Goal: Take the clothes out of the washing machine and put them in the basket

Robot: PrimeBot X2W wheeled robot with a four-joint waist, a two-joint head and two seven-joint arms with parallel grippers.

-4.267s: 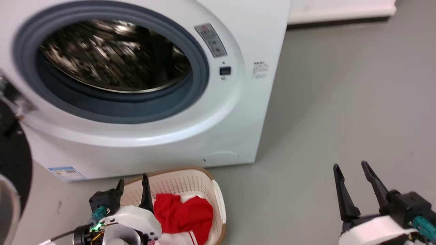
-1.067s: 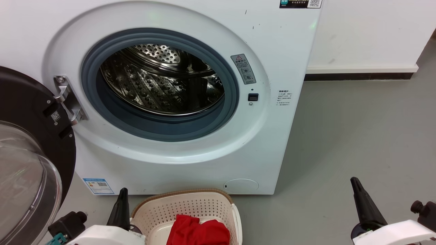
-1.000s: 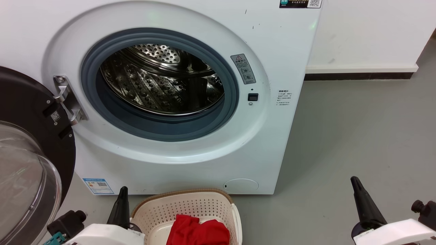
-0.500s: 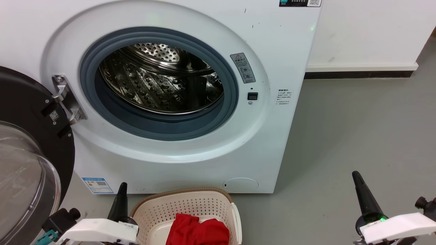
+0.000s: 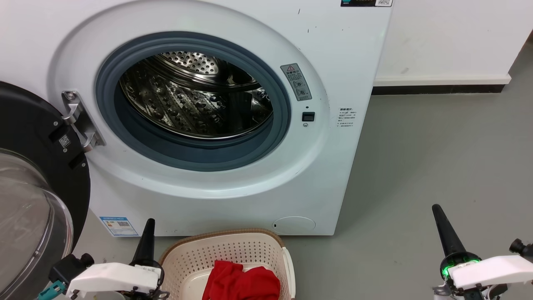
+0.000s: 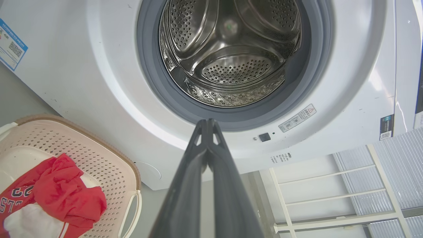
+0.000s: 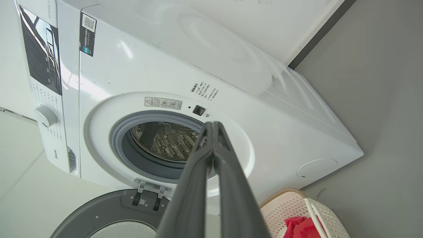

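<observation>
Facing the basket (image 5: 227,255), washing machine (image 5: 341,62) porthole (image 5: 195,100).

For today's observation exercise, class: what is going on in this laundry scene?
The washing machine stands with its door open and its drum looks empty. Red clothes lie in the basket before it. The robot's left gripper and right gripper are both shut on nothing, held in front of the machine.

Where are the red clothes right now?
In the head view, the clothes lie inside the basket at bottom centre, on the floor in front of the washing machine, just right of the left gripper.
</observation>
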